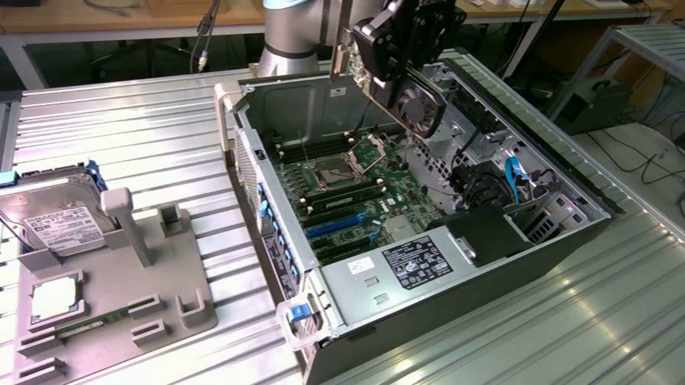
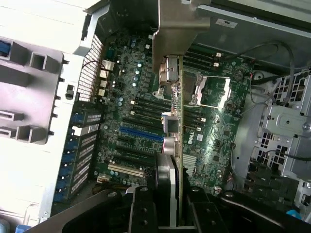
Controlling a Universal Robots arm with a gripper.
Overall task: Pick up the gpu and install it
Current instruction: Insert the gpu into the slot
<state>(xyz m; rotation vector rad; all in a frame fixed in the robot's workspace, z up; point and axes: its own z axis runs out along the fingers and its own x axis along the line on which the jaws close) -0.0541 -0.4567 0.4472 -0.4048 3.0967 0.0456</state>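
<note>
Ribbed metal bench [image 1: 128, 120], exterior view: open computer case [image 1: 289, 104] at centre; gray fixture tray [image 1: 107, 317] at eight o'clock. I log gripper [image 1: 405, 44] at twelve o'clock, clamped on gpu [image 1: 421, 104], above motherboard [image 1: 358, 196].

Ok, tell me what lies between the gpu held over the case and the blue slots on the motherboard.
In the exterior view, the open CPU socket and a row of black memory slots lie between the gpu and the blue slots.

High exterior and close wrist views share the motherboard [image 1: 358, 192] [image 2: 141, 121].
</note>
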